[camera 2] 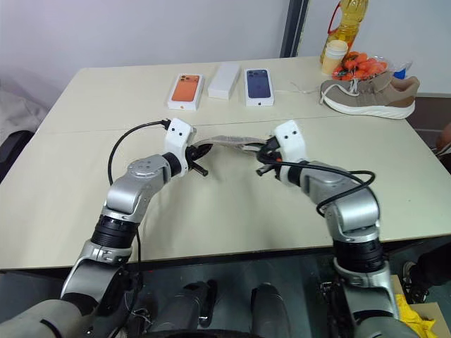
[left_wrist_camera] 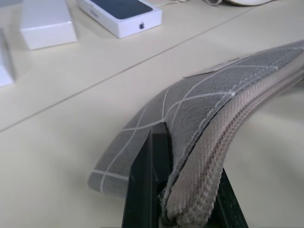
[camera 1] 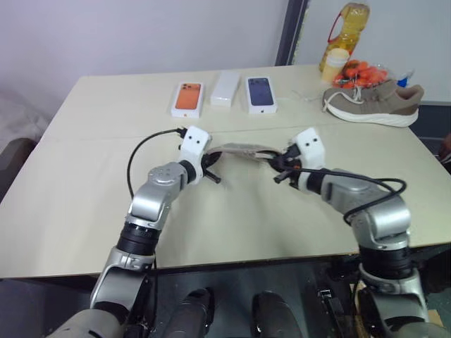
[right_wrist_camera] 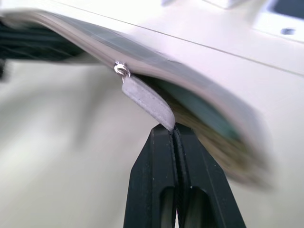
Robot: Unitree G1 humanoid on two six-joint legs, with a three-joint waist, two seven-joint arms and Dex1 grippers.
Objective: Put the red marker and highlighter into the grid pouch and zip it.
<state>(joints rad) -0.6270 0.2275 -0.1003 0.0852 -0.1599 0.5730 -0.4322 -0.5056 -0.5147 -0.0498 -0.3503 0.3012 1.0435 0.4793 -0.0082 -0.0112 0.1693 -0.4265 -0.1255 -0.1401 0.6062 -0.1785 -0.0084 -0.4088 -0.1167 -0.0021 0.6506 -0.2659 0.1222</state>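
Note:
The grid pouch, grey with thin white lines, hangs a little above the table, stretched between my two grippers. My left gripper is shut on the pouch's left end, where the zipper teeth sit closed. My right gripper is shut on the grey zipper pull near the pouch's right end. Past the slider the mouth gapes slightly. The red marker and the highlighter are hidden.
Three phone boxes lie in a row at the back: orange, white, dark blue. At the back right are a beige shoe, an oil bottle and a bag of orange items.

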